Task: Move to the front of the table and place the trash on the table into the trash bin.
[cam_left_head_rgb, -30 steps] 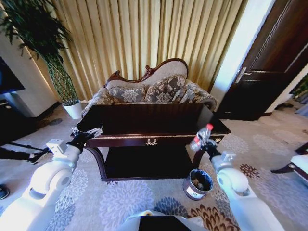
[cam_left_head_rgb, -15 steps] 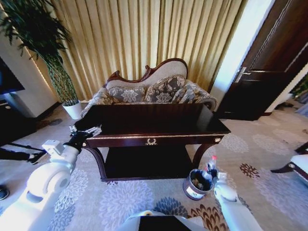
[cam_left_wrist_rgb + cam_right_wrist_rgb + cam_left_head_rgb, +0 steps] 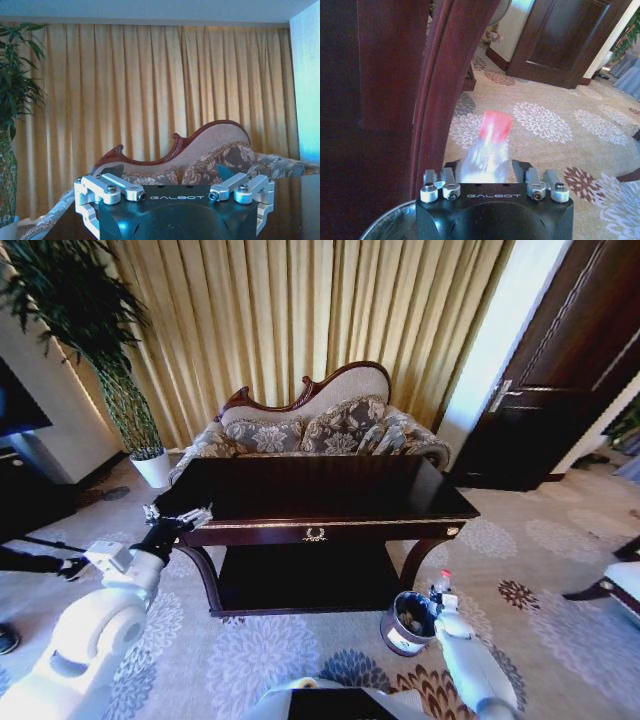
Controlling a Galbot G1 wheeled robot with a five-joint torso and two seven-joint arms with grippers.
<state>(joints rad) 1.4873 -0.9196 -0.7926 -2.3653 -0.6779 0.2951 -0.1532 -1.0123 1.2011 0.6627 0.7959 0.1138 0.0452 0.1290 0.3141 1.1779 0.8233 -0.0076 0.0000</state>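
The dark-brown table stands straight ahead. Just right of its front right leg, the round dark trash bin sits on the carpet with pale scraps inside. My right gripper hangs low beside the bin's right rim, opening around a clear plastic bottle with a red cap. In the right wrist view the bottle stands up between the fingers, and the bin's rim lies just under the gripper. My left gripper hovers at the table's front left corner, open and holding nothing.
A patterned sofa stands behind the table against gold curtains. A tall plant in a white pot is at the far left, a dark door at the right, and a white-cushioned bench at the right edge. Open carpet surrounds the bin.
My right arm has come down from the table's front right edge to beside the bin, carrying the bottle. The left arm has barely shifted.
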